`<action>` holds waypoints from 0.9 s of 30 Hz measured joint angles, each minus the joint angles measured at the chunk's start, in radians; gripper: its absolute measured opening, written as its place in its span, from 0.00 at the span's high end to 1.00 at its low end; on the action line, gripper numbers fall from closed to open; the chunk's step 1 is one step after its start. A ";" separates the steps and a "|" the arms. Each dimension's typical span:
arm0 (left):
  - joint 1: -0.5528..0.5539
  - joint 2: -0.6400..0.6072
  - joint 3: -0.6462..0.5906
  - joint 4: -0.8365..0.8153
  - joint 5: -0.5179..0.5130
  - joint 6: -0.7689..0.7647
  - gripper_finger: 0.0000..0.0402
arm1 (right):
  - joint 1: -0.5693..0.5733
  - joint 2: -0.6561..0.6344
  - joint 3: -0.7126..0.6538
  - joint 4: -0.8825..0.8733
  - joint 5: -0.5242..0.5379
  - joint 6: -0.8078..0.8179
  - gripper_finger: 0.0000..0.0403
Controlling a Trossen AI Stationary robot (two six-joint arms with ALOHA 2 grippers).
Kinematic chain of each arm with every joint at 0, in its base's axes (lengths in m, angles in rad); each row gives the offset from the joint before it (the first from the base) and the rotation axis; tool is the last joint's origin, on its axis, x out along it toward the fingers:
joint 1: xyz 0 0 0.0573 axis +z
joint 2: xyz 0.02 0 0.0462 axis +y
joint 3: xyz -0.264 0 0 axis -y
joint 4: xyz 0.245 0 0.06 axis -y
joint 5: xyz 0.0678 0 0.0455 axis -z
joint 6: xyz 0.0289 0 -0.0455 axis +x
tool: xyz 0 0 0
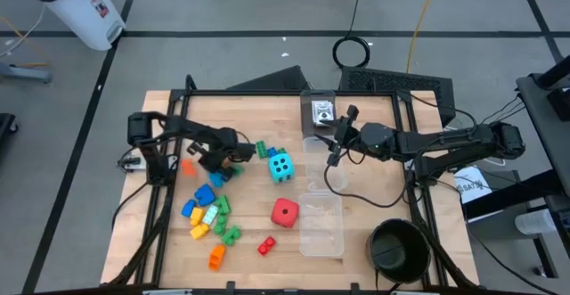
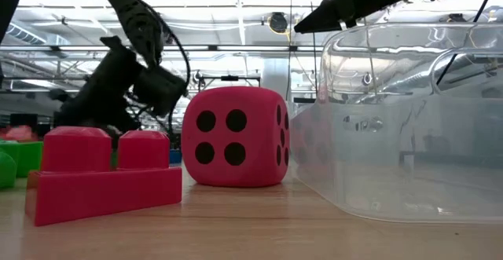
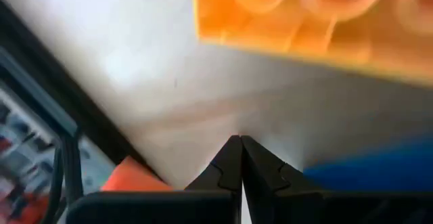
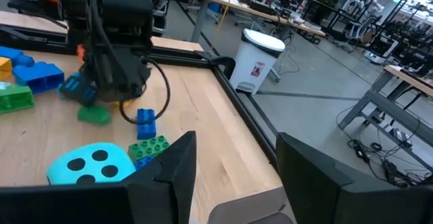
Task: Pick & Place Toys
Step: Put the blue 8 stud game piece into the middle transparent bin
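Observation:
Toys lie spread over the wooden table: a cyan die, a red die, a red brick, and a cluster of blue, yellow, green and orange bricks. My left gripper hangs low over the bricks at the left, pointing steeply down with its fingers shut. Its tips aim at bare table between an orange-yellow brick and a blue one. My right gripper is raised near the middle of the table, level and open, with nothing between its fingers.
A large clear box stands right of the red die, and a smaller one at the far edge. A black round bowl sits at the near right. A black frame borders the table. Green and blue bricks lie by the cyan die.

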 joint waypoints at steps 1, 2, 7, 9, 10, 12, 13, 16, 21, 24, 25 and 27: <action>0.000 -0.011 0.014 0.011 -0.007 0.009 0.98 | 0.000 0.000 0.000 0.000 0.000 0.000 0.58; 0.000 -0.023 0.027 0.033 -0.014 0.025 0.98 | 0.000 0.000 0.000 0.000 0.000 0.000 0.58; -0.004 -0.089 0.100 0.092 -0.078 0.101 0.99 | 0.000 0.000 0.000 -0.003 0.000 0.004 0.58; -0.015 -0.128 0.137 0.088 -0.121 0.107 0.97 | 0.000 0.000 0.000 -0.008 0.000 0.014 0.58; -0.022 -0.153 0.150 0.077 -0.130 0.107 0.97 | 0.000 0.000 0.000 -0.011 0.000 0.018 0.58; -0.046 -0.201 0.172 0.059 -0.126 0.105 0.97 | 0.000 0.000 0.000 -0.019 0.000 0.019 0.58; -0.061 -0.228 0.178 0.048 -0.107 0.095 0.98 | 0.000 0.000 0.000 -0.023 0.000 0.020 0.58; -0.124 -0.298 0.190 -0.033 0.000 -0.017 0.99 | 0.000 0.000 0.000 -0.033 0.000 0.021 0.58; -0.309 -0.322 0.188 -0.162 0.134 -0.277 0.99 | 0.000 0.000 0.000 -0.039 0.000 0.027 0.58; -0.423 -0.272 0.185 -0.150 0.246 -0.406 0.99 | 0.000 0.000 0.000 -0.039 0.000 0.027 0.58; -0.454 -0.248 0.184 -0.154 0.290 -0.445 0.99 | 0.000 0.000 0.000 -0.039 0.000 0.027 0.58; -0.491 -0.192 0.184 -0.216 0.394 -0.511 0.99 | 0.000 0.000 0.000 -0.039 0.000 0.038 0.58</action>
